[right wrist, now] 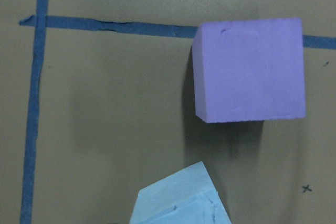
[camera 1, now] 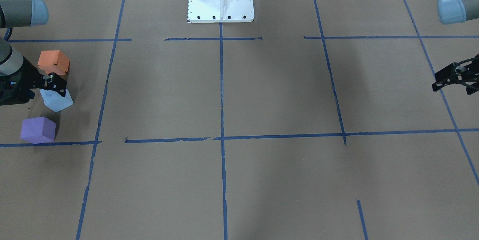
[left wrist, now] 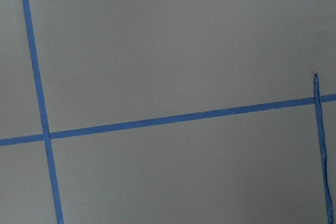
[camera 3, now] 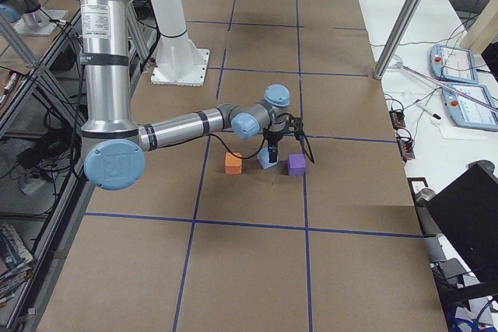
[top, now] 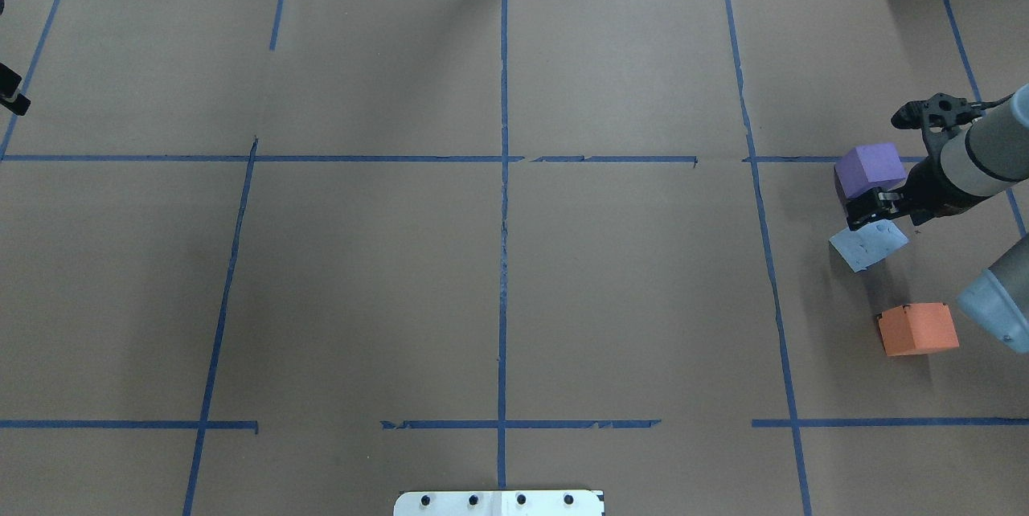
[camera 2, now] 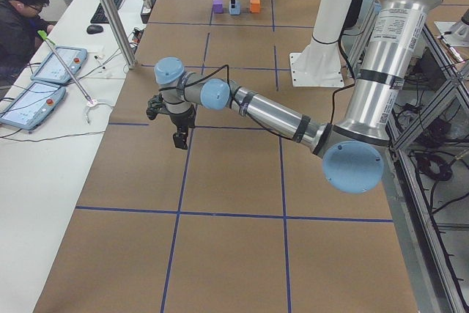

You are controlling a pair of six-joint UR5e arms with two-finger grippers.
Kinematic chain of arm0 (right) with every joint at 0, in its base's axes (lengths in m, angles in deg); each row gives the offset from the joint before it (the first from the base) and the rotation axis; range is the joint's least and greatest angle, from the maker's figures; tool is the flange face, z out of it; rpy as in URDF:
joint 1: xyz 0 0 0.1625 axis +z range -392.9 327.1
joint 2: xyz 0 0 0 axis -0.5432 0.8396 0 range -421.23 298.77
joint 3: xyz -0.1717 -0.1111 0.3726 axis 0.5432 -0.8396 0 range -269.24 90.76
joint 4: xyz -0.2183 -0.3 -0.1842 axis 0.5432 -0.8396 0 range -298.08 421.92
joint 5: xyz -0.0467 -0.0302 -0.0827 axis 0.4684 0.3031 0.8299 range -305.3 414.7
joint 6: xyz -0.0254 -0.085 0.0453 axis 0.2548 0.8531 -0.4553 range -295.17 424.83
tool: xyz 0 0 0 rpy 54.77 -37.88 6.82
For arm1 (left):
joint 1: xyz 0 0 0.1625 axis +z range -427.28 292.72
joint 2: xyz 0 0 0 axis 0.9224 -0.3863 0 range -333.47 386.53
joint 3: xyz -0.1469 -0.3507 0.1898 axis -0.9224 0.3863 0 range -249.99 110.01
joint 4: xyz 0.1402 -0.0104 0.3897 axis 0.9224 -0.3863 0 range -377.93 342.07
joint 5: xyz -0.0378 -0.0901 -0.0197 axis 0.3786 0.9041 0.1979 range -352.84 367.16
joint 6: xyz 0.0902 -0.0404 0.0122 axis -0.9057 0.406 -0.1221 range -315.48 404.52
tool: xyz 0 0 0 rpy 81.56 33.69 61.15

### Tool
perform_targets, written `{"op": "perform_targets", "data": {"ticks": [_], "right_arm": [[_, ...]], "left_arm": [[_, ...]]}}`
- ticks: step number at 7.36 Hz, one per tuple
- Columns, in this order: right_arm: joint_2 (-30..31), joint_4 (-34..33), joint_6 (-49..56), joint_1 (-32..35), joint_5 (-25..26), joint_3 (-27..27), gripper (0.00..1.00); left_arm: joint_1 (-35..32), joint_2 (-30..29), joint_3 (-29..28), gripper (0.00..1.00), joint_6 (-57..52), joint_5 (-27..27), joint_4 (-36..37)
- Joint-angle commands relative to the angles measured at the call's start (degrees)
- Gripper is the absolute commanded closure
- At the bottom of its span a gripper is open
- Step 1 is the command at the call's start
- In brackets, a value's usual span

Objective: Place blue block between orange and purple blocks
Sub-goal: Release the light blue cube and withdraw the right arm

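The right gripper [camera 1: 58, 89] is hanging directly over the blue block [camera 1: 58, 101]. The block is lying askew between the orange block [camera 1: 53, 62] and purple block [camera 1: 38, 129] on the desk's right side, apparently for placement. The right-side view is showing the row, while the wrist view is showing no fingers, so the grip is undeterminable. The left gripper [camera 1: 452, 83] is idling empty, its opening unclear.

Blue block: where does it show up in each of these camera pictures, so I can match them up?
Front-facing: blue block at far left, mid-height.
Overhead: blue block at far right, mid-height.
Exterior left: blue block, tiny, top centre.
Exterior right: blue block near the centre.
Left wrist: not in it.
Right wrist: blue block cut by the bottom edge.
Shared landmark: the purple block sits beside it wherever it shows.
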Motion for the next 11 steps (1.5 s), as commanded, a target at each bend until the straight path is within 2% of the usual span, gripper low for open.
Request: {"op": "perform_targets", "data": {"ticks": [1, 4, 5, 6, 8, 10, 11], "right_arm": [[0.1, -4.3, 8.4, 8.1, -3.9, 1.1, 0.00], [0.5, -19.4, 39.9, 25.4, -6.7, 1.1, 0.00], [0.8, -25.1, 49.8, 30.8, -6.9, 0.9, 0.00], [1.1, -28.8, 53.2, 33.3, -7.0, 1.1, 0.00], [2.5, -28.6, 52.2, 33.4, -11.0, 0.5, 0.00], [2.4, -28.4, 49.4, 33.3, -11.0, 0.9, 0.00], [2.4, -28.4, 49.3, 33.3, -11.0, 1.0, 0.00]], "left_arm": [[0.0, 0.0, -0.1, 0.00, 0.0, 0.0, -0.1], [-0.2, 1.1, 0.6, 0.00, -0.6, -0.3, -0.1], [-2.0, 1.2, -0.3, 0.00, -5.2, -0.5, 0.1], [-6.3, 2.4, -1.4, 0.00, -11.4, -0.3, 1.1], [-12.8, 8.1, -1.6, 0.00, -17.2, 0.3, 0.9], [-13.6, 14.7, -1.8, 0.00, -17.7, 1.1, -0.6], [-13.6, 14.4, -2.1, 0.00, -17.7, 0.8, -0.6]]}}
